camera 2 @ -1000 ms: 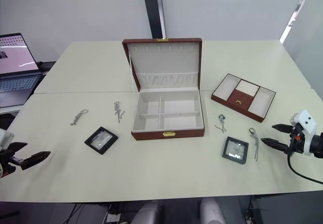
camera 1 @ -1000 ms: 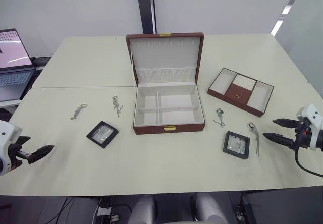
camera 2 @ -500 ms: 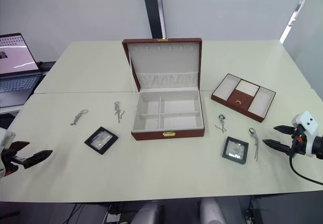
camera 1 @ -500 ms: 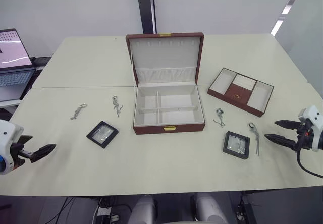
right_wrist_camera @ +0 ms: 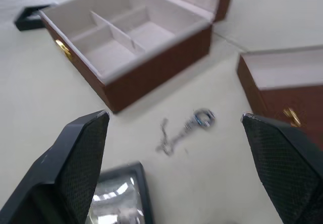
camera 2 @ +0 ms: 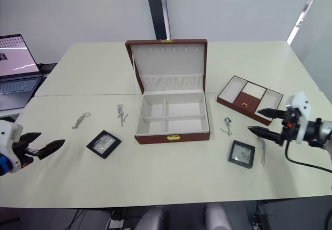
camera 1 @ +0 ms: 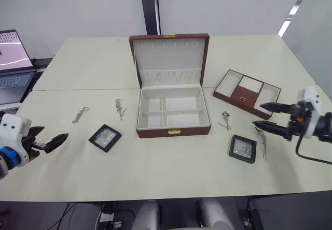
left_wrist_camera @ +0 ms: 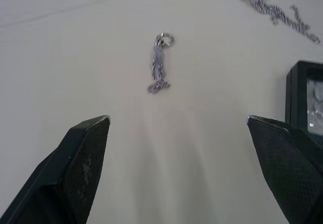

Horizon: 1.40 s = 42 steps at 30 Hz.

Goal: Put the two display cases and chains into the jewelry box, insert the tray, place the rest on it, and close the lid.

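- right gripper (camera 1: pixel 270 114) now further in over the table than a second ago, fingers spread wide and empty, hovering by the right-hand chain (camera 1: pixel 264 140) and display case (camera 1: pixel 243 148).
- left gripper (camera 1: pixel 51 141) likewise advanced, wide open, nothing held, aimed toward the far-left chain (left_wrist_camera: pixel 159 63).
- jewelry box (camera 1: pixel 173 112) open and empty at centre; tray (camera 1: pixel 247 93) well off to its right.
- nothing loaded yet; probably the approach to the first pickups.

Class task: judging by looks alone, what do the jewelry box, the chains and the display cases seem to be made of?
Jewelry box: reddish-brown leather-look shell, pale fabric-like lining, brass-coloured clasp. Chains, such as the one by the left gripper: shiny silver-toned metal links. Display cases: matte black frame, probably plastic, around a clear reflective window.
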Motion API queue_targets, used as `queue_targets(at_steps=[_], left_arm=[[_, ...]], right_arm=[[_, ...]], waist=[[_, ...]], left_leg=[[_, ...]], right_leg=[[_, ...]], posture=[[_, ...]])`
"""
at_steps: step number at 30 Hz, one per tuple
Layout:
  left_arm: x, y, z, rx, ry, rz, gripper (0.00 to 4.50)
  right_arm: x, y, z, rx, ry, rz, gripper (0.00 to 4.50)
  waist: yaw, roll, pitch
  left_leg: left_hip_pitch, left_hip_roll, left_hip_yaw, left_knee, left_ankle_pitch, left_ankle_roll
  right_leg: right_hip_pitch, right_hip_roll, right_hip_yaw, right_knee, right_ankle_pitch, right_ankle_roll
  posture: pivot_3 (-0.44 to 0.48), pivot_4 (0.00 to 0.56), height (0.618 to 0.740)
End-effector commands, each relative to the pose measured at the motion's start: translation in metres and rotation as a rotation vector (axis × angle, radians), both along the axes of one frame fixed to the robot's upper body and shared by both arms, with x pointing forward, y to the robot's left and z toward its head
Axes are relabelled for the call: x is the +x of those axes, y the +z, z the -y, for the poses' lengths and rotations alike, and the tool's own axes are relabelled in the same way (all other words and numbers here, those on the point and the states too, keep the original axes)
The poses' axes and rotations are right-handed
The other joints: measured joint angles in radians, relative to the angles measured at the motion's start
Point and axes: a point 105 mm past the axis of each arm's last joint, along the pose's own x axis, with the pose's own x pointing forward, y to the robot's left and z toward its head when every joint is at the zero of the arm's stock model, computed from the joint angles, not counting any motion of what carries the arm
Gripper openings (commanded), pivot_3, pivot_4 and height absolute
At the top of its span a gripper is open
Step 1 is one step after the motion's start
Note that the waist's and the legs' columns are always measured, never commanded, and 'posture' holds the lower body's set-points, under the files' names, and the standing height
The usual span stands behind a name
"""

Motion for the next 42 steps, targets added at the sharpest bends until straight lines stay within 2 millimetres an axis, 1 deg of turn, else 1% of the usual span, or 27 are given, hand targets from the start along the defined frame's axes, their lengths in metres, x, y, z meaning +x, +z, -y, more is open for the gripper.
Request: queue_targets(at_steps=[1,4,6,9,11,14,19,25,29,33,36,39,42], left_arm=[[0.008,0.005,0.007,-0.03,0.022,0.059,4.5],[0.021,-0.003,0.011,-0.094,0.091,0.116,4.5],[0.027,-0.007,0.014,-0.113,0.117,0.134,4.5],[0.036,-0.014,0.02,-0.136,0.138,0.155,4.5],[0.041,-0.015,0.019,-0.139,0.156,0.166,4.5],[0.053,-0.016,0.011,-0.135,0.198,0.186,4.5],[0.075,-0.016,0.009,-0.127,0.179,0.188,4.5],[0.091,-0.029,0.007,-0.094,0.142,0.11,4.5],[0.094,-0.036,0.003,-0.064,0.151,0.065,4.5],[0.092,-0.047,0.002,-0.064,0.147,0.02,4.5],[0.091,-0.05,0.003,-0.07,0.14,0.015,4.5],[0.091,-0.051,0.005,-0.071,0.135,0.021,3.95],[0.092,-0.051,0.006,-0.078,0.131,0.027,3.06]], right_arm=[[-0.002,0.019,-0.027,0.03,0.088,0.057,4.44],[-0.004,0.027,-0.058,0.051,0.188,0.104,4.44],[-0.005,0.028,-0.068,0.059,0.218,0.118,4.44],[-0.005,0.026,-0.075,0.069,0.234,0.127,4.44],[-0.004,0.023,-0.076,0.069,0.234,0.126,4.44],[-0.005,0.016,-0.077,0.062,0.237,0.126,4.44],[-0.006,0.013,-0.08,0.044,0.247,0.13,4.44],[-0.007,0.014,-0.084,0.045,0.247,0.138,4.44],[-0.008,0.014,-0.082,0.04,0.232,0.144,4.44],[-0.009,0.013,-0.079,0.034,0.216,0.145,4.44],[-0.01,0.012,-0.079,0.033,0.212,0.144,4.44],[-0.01,0.012,-0.078,0.032,0.208,0.141,4.5],[-0.009,0.012,-0.077,0.031,0.207,0.139,4.5]], waist=[[0.002,0.0,0.0],[0.006,0.0,0.0],[0.01,-0.001,-0.001],[0.016,-0.002,-0.001],[0.017,-0.002,-0.001],[0.018,-0.003,-0.001],[0.017,-0.003,-0.001],[0.013,-0.003,-0.001],[0.013,-0.003,-0.002],[0.012,-0.003,-0.002],[0.012,-0.003,-0.002],[0.012,-0.003,-0.002],[0.01,-0.003,-0.002]], left_leg=[[0.0,0.0,0.0,0.0,0.0,0.0],[0.0,0.0,0.0,0.001,0.0,0.0],[0.0,0.0,-0.001,0.001,0.0,0.0],[-0.001,-0.001,-0.001,0.001,0.0,0.0],[-0.001,-0.002,-0.001,0.001,0.0,0.0],[-0.001,-0.002,-0.002,0.001,0.0,0.0],[-0.001,-0.002,-0.002,0.001,0.0,0.0],[-0.001,-0.003,-0.002,0.001,0.0,0.0],[-0.001,-0.003,-0.002,0.001,0.0,0.0],[-0.001,-0.003,-0.003,0.001,0.0,0.0],[-0.001,-0.003,-0.003,0.001,0.0,0.0],[0.0,-0.003,-0.003,0.001,0.0,0.0],[0.0,-0.003,-0.003,0.001,0.0,0.0]], right_leg=[[0.0,0.0,0.0,0.0,0.0,0.0],[0.0,0.0,0.0,0.0,0.0,0.0],[0.0,0.0,-0.001,0.0,0.0,0.0],[-0.001,0.0,-0.001,0.0,0.0,0.0],[-0.001,-0.001,-0.001,-0.001,0.0,0.0],[-0.001,-0.001,-0.001,0.0,0.0,0.0],[-0.001,-0.001,-0.001,0.0,0.0,0.0],[-0.001,0.0,-0.002,0.0,0.0,0.0],[-0.001,0.0,-0.002,0.0,0.0,0.0],[-0.001,0.0,-0.002,0.001,0.0,0.0],[-0.001,0.0,-0.002,0.001,0.0,0.0],[-0.001,0.0,-0.002,0.001,0.0,0.0],[-0.001,0.0,-0.002,0.001,0.0,0.0]], posture=[[0.0,0.15,0.74],[0.0,0.15,0.74],[0.0,0.15,0.74],[0.0,0.15,0.74],[0.0,0.15,0.74],[0.0,0.15,0.74],[0.0,0.15,0.74],[0.0,0.15,0.74],[0.0,0.15,0.74],[0.0,0.15,0.74],[0.0,0.15,0.74],[0.0,0.15,0.74],[0.0,0.15,0.74]])
